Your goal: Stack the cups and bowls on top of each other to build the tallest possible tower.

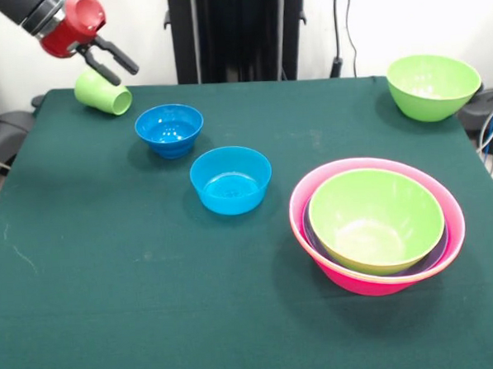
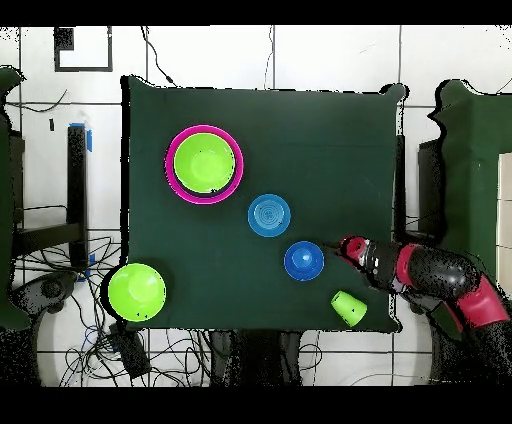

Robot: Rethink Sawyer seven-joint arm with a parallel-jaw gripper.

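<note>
1. Front view first: the arm [image 1: 43, 17] is coming in at the top left corner, and its hand [image 1: 112, 63] is hanging high up, nearer the camera than the green cup [image 1: 103, 92]. The two black fingers [image 1: 117, 56] are sitting spread a bit with nothing between them, so it's open and empty.
2. That cup is lying on its side near the far left corner of the worktop [image 1: 112, 307], mouth pointing right.
3. Two blue bowls are sitting upright mid-worktop: one [image 1: 169, 129] just right of the cup, the other [image 1: 230, 179] nearer the camera and further right. They're close, not touching.
4. The tower [image 1: 377, 225] is sitting on the right: a pink bowl [image 1: 351, 280] outermost, a purple rim showing inside it, and a green bowl [image 1: 376, 217] nested on top.
5. A lone green bowl [image 1: 433, 85] is sitting at the far right corner, right by the worktop edge, well apart from everything else.
6. Overhead now: the arm [image 2: 450, 280] is reaching in from the right, the hand [image 2: 335, 247] pointing left, its tip just beside one blue bowl [image 2: 304, 260]. Can't really make out the fingers from up here.
7. The cup [image 2: 348, 308] is lying below the hand, near the bottom edge of the worktop [image 2: 330, 140].
8. The second blue bowl [image 2: 269, 215] is sitting between the first one and the tower [image 2: 205, 164], which is up left.
9. The lone green bowl [image 2: 136, 291] is sitting at the bottom left corner.
</note>
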